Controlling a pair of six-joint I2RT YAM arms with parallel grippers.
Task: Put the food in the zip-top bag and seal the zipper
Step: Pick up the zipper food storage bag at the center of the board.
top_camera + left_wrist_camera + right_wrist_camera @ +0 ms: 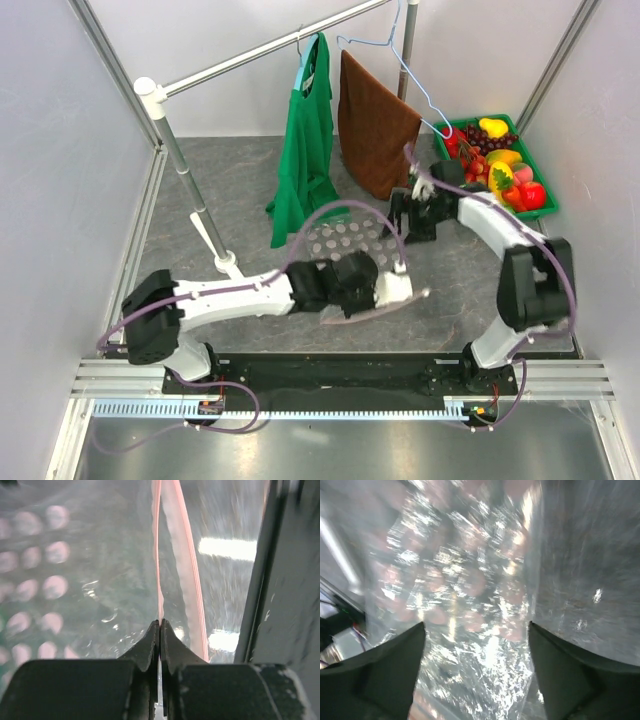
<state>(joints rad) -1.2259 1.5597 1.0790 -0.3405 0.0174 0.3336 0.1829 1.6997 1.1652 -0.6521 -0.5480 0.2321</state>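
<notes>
The zip-top bag (350, 240) is clear with pale pink dots and lies mid-table, its near edge lifted. My left gripper (398, 288) is shut on the pink zipper (370, 312). In the left wrist view the jaws (160, 622) pinch the zipper (185, 570), which runs away from them over the dotted bag (75, 580). My right gripper (410, 218) hovers at the bag's far right corner. It stands open (476, 630) above the crinkled bag (470, 580), with nothing between its fingers. The food (500, 165) sits in a bin at the back right.
The green bin (545, 190) stands by the right wall. A green cloth (305, 150) and a brown towel (372, 125) hang from a rail behind the bag, beside a blue wire hanger (415, 80). The rail's upright pole (185, 165) rises at the left.
</notes>
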